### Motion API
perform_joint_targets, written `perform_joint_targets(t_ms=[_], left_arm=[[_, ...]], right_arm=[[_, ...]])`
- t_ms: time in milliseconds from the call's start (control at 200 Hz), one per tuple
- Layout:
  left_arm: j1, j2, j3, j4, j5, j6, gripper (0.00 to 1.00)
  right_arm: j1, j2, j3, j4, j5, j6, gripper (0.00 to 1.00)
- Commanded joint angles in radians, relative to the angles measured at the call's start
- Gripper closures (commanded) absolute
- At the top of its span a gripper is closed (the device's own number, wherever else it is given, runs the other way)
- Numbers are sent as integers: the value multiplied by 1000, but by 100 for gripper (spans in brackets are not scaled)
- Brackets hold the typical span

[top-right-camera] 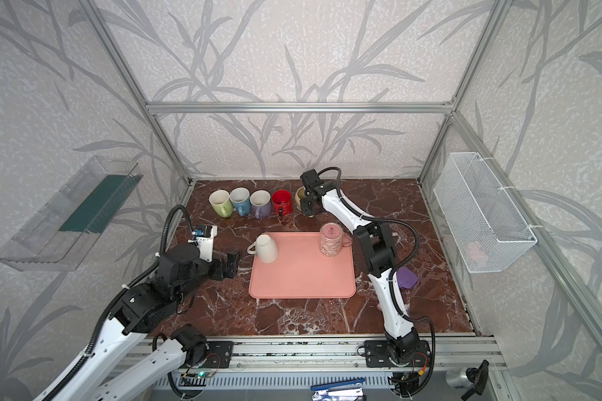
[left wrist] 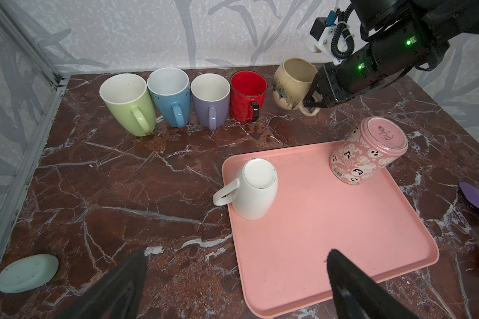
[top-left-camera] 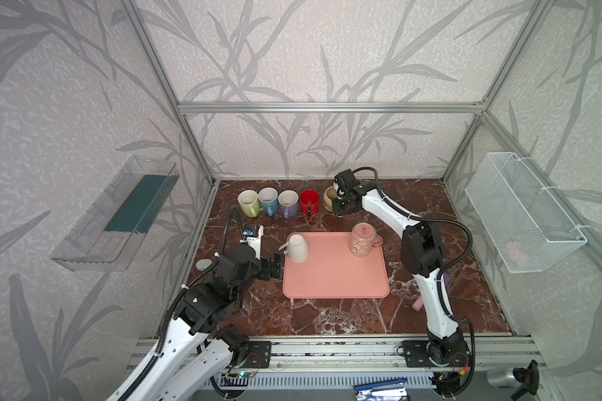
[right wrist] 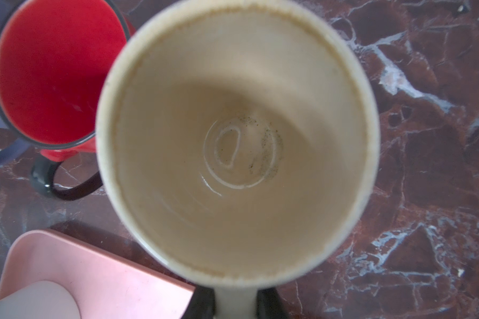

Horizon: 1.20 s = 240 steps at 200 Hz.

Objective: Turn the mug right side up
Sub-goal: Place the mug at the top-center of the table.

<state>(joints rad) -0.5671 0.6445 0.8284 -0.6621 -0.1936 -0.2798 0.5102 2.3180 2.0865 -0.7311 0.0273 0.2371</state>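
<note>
Marble, red-brown with white veins, makes the counter [top-left-camera: 327, 319] under both my arms. On it lies the pink tray [top-left-camera: 334, 277], just ahead of the left jaws and near the right jaws. My right arm [top-left-camera: 421, 250] reaches past the tray's far edge, and my left arm [top-left-camera: 202, 302] is raised at the tray's side.

The right jaws are clenched on the handle [left wrist: 311, 110] of the cream mug [left wrist: 291, 82], which is mouth up. My right wrist view looks straight down into its bowl, with the dark fingers [right wrist: 202, 303] either side of the handle. I cannot tell whether its base touches the counter. Just beside the held mug, on the side away from the right jaws, stands the red mug [top-left-camera: 309, 201]. The purple mug [top-left-camera: 288, 203], the blue mug [top-left-camera: 268, 200] and the green mug [top-left-camera: 248, 203] follow it in one upright row.

The left jaws are released, spread wide and holding nothing; their fingertips [left wrist: 116, 284] frame the tray in my left wrist view. Straight ahead of them the white mug [top-left-camera: 298, 248] stands upside down on the tray, its handle poking over the tray's edge. The pink ghost-print mug [top-left-camera: 362, 239] is upside down too, on the tray corner nearest the right jaws and well apart from the left jaws. A pale green soap bar [left wrist: 27, 273] lies on the counter beside my left arm, behind the left jaws.
</note>
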Motion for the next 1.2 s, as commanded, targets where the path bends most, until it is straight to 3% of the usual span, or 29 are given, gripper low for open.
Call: perform_joint_targets(t_ms=[0, 380, 715, 1035, 1195], left_arm=[[6, -8, -11, -18, -13, 14, 1], [5, -4, -13, -16, -11, 17, 1], [6, -2, -15, -14, -10, 20, 1], [5, -4, -14, -18, -16, 26, 1], [6, -11, -18, -19, -40, 27, 1]], right_arm=[[3, 1, 73, 28, 20, -8, 100], [12, 120, 238, -67, 42, -12, 100], [14, 148, 253, -89, 54, -16, 100], [20, 145, 249, -101, 51, -16, 68], [20, 132, 233, -112, 57, -19, 57]])
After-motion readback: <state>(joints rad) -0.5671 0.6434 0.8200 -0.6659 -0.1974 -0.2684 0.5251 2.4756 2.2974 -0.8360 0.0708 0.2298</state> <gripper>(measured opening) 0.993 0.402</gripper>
